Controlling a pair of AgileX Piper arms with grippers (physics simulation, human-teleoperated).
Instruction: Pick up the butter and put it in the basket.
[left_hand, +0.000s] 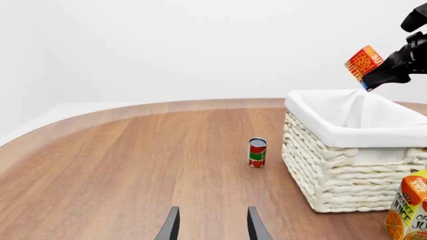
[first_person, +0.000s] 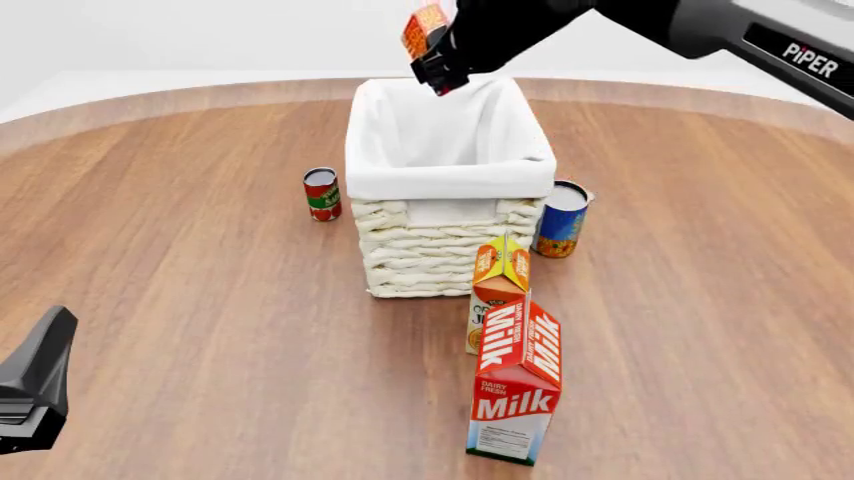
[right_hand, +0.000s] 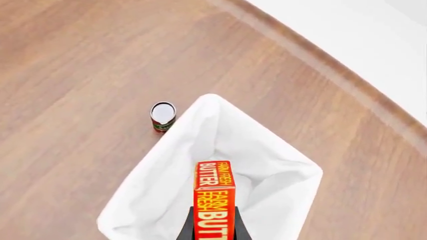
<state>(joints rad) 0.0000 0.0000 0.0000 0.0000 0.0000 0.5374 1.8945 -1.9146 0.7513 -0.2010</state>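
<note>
Nearest the camera in the front view, the tall red milk carton with white lettering (first_person: 515, 390) is standing at about six o'clock from the large cream-white woven wicker basket with its white cloth lining (first_person: 450, 178), and the orange-yellow juice carton (first_person: 499, 283) is standing between them, just in front of the basket's near wall. The left gripper (left_hand: 211, 226) is idling low over the brown wooden table (first_person: 200, 300), its fingers spread apart and touching nothing. The small red-and-green tin can (first_person: 320, 194) is sitting at nine o'clock of the basket and the blue-and-orange can (first_person: 562, 219) at about four o'clock, close to its corner. Farthest off, the right gripper (first_person: 442, 71) is pinching the small flat red-orange butter box with yellow and white lettering (first_person: 424, 30) between closed fingers, holding it tilted in the air above the basket's opening. The risk, as I judge it, is in the release: the box is hanging over the open inside of the basket, well clear of the far edge, so letting go here should send it down inside, but its tilt could make it bounce off the lining.
</note>
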